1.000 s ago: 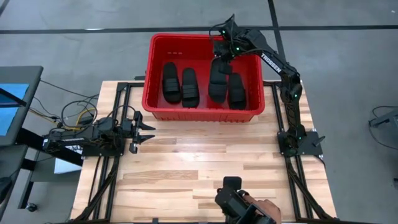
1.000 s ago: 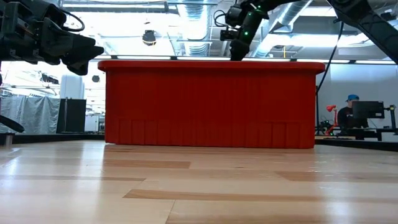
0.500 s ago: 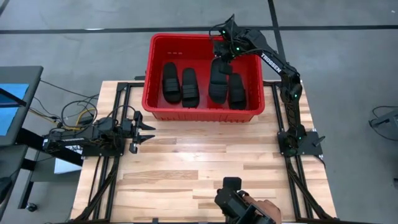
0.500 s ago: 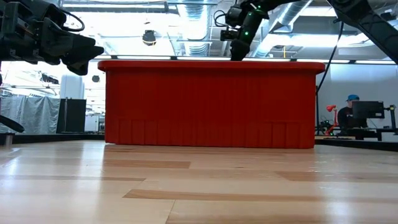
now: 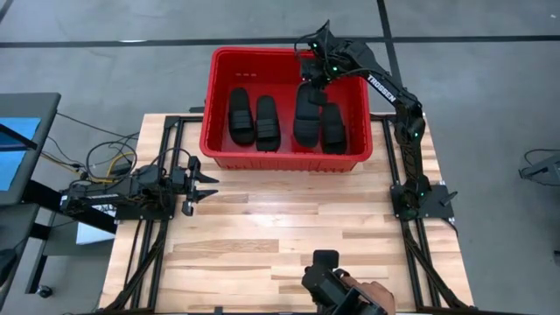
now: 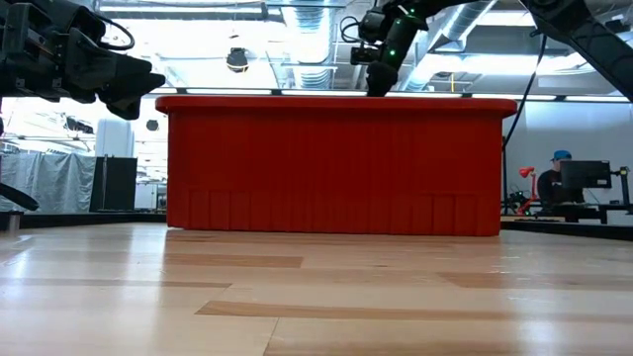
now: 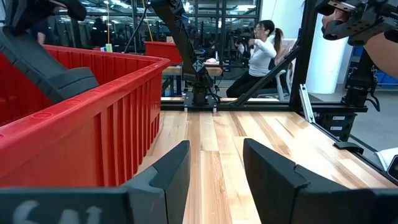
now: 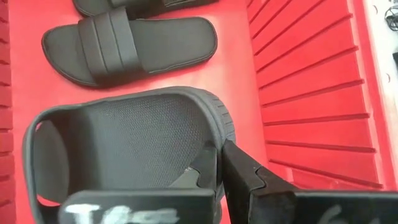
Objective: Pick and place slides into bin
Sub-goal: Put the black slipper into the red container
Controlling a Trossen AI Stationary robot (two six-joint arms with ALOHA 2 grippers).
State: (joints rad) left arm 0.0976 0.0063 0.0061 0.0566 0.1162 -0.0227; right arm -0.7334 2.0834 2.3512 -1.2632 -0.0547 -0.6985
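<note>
Four slides in the bin (image 5: pixel 210 140), right end effector (image 5: pixel 308 80) over the far right corner.
Its fingers are closed on the heel rim of one slide (image 8: pixel 130 140); left end effector (image 5: pixel 203 185) hangs open and empty above the table (image 5: pixel 289 236).

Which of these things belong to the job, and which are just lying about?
Job: four slides, all in the bin; right end effector shut on the third slide's heel.
Just there: cables, blue sheet, black device at the table's near edge.
</note>
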